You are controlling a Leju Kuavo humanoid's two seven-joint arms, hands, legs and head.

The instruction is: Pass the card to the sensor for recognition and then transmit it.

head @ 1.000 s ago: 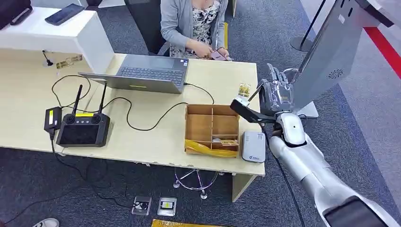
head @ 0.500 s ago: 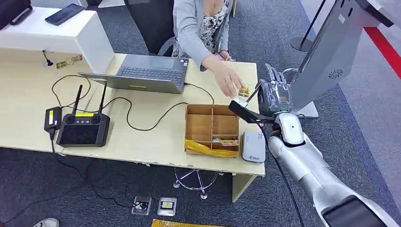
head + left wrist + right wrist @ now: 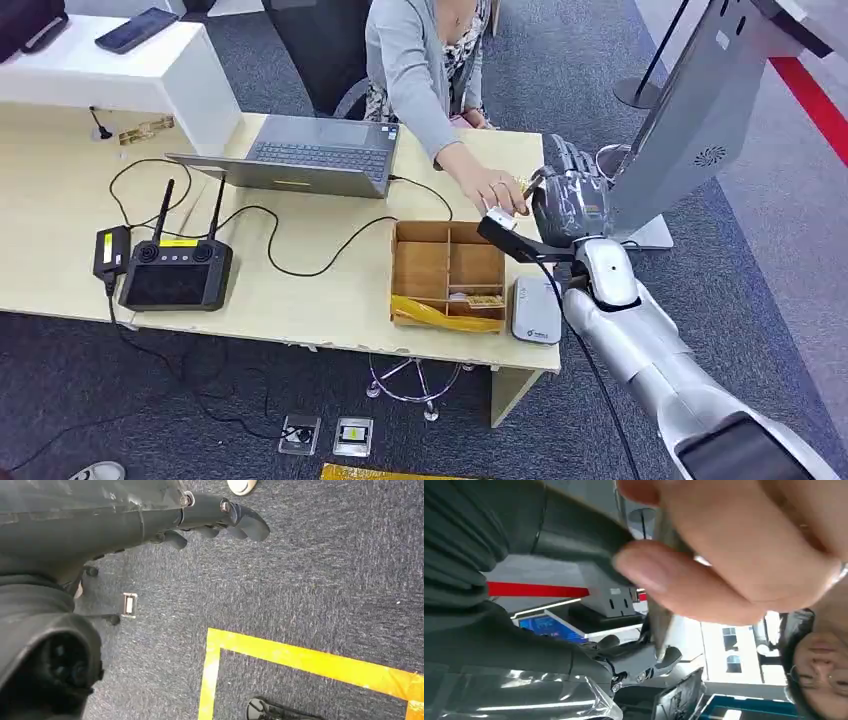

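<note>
- Head view: right hand raised beside the grey kiosk, at the far right corner of the desk; card sits at the meeting of robot fingers and the person's hand
- Head view, change: a second ago the person sat back with a phone; half a second ago their arm was stretched toward the card; now their fingers are on it. The robot hand has drifted slightly toward them
- Head view, meaning: sensor step judged finished, handover under way; release is the likely next need
- Head view, other stock: card reader at the desk's near edge, just beside the wooden divider box; laptop and black controller well apart to the left
- Left wrist view: left hand hangs over blue-grey carpet with yellow floor tape; fingers loosely curled, nothing in them, counted as closed
- Right wrist view: the person's fingers pinch the thin card, seen edge-on, close to the lens; robot fingertips lie against its far end. Whether the right hand grips it or only touches cannot be told
</note>
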